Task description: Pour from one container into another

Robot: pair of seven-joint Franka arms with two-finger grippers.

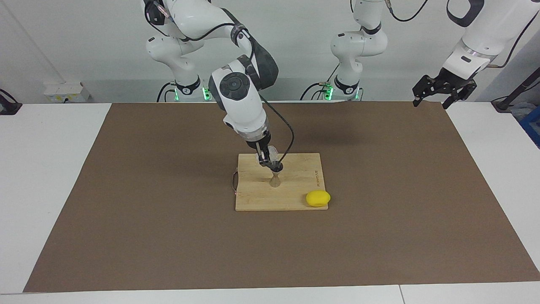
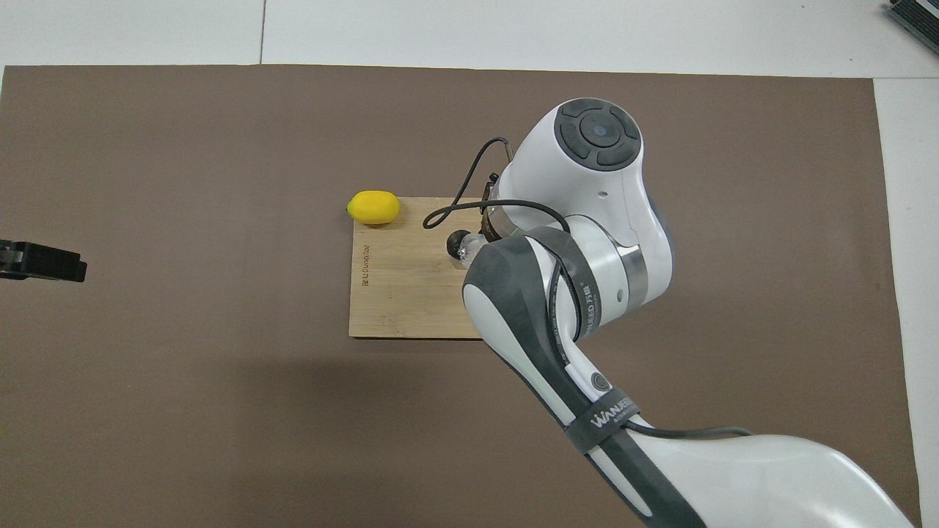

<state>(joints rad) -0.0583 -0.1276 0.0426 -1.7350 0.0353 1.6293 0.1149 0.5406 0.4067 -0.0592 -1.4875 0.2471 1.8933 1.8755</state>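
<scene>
A: We are noting the right pincer hanging over the cutting board, pinching the clear cup and holding it tipped just above the steel jigger.

B: Agreed. The jigger is standing upright near the middle of the board, its mouth right under the cup's lip. We are reading this as the pour itself, under way or about to begin.

A: From overhead, the arm is hiding most of it; only a bit of the cup is showing.

B: So we are judging alignment from the facing view. The jigger's mouth is narrow, so we are advising a slow tilt, lip kept centred and low, no sideways drift.

A: And no contact. A nudge at the rim could topple something with so slim a waist.

B: The lemon is lying at the board's corner, well apart from the pour.

A: The left pincer is waiting spread, raised over the surface at its own arm's end.
</scene>
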